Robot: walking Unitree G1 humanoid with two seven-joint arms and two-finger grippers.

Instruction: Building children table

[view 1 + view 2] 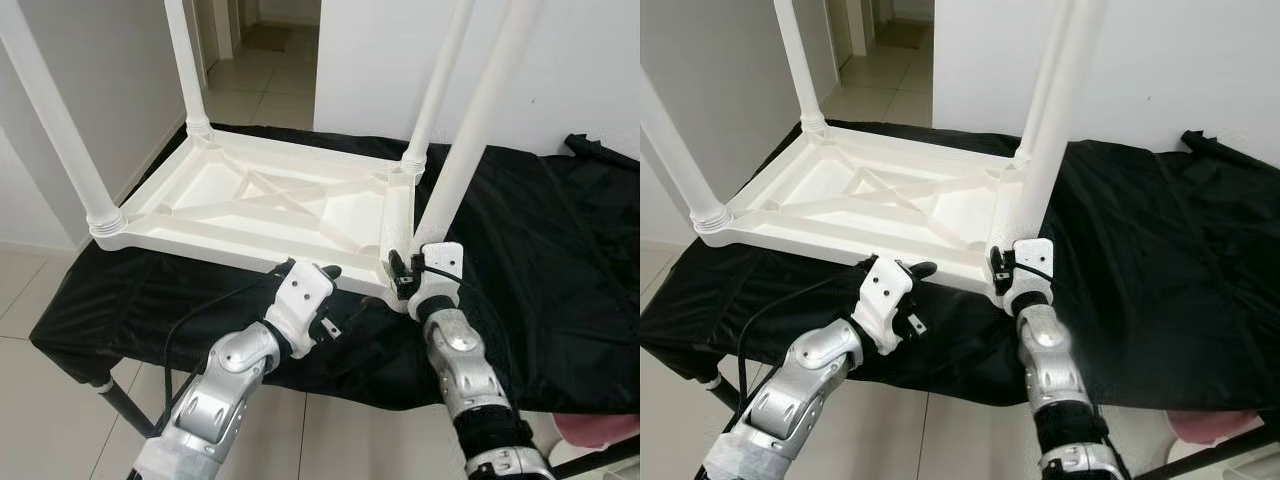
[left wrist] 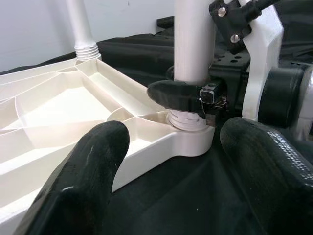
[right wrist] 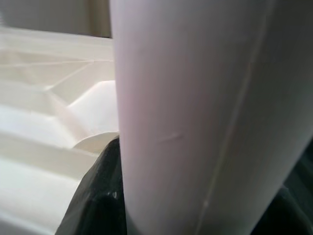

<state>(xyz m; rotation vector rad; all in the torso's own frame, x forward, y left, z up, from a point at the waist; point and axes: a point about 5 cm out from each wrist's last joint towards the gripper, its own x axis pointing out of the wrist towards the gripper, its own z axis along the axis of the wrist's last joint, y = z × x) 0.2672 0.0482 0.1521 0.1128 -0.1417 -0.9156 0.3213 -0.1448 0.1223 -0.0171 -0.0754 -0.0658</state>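
Note:
A white plastic children's table (image 1: pixel 262 200) lies upside down on a black cloth (image 1: pixel 560 260), with its legs pointing up. My right gripper (image 1: pixel 404 270) is shut on the near right leg (image 1: pixel 480 130), just above the threaded socket at the table's corner. In the right wrist view that leg (image 3: pixel 195 107) sits close against a black finger (image 3: pixel 95 196). My left gripper (image 1: pixel 316 272) is open at the table's front edge, a little left of that corner, holding nothing. In the left wrist view its fingers (image 2: pixel 83 181) stand wide apart, facing the leg (image 2: pixel 194 39) and the corner socket (image 2: pixel 188 122).
The cloth covers a low stand with black legs (image 1: pixel 125 400) on a tiled floor. A white wall (image 1: pixel 400 60) rises behind, with an open doorway (image 1: pixel 265 40) at the back left. A pink object (image 1: pixel 600 435) lies at the lower right.

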